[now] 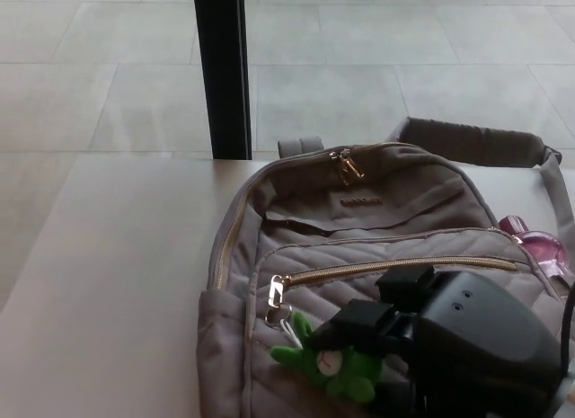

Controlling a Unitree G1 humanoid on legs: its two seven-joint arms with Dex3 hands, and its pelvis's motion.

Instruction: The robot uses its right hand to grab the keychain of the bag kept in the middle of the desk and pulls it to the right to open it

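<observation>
Keychain [328,369]: a green plush figure, lying on the front pocket of the grey bag [377,211], low in the frame and just right of centre. Its ring hooks to the zipper pull [277,290] at the left end of the gold front zipper [404,266], which looks fully closed along its whole run.

Working left to right: bare desk [108,283] on the left, no left hand in view. A black post [225,72] stands behind the desk's far edge. The bag sits mid-desk, lying with its front face up; 2 gold pulls [346,166] meet at the top of the main compartment. Our right hand [422,337] comes in from the lower right, and its fingers [355,321] sit on the upper right side of the plush. We cannot tell whether they are clenched on it or only resting against it; the contact is hidden under the hand. Further right, a pink object [539,249] pokes out beside the bag, under the strap [476,141].

Risks as we judge them:
- The plush is soft; a shallow pinch could slip off once the zipper resists.
- The bag is not held down. A pull to the right may drag the whole bag instead of running the slider.
- A pull angled upward, off the zipper line, could jam the slider at the left corner.
- The sliding bag could shove the pink object toward the desk edge.
</observation>
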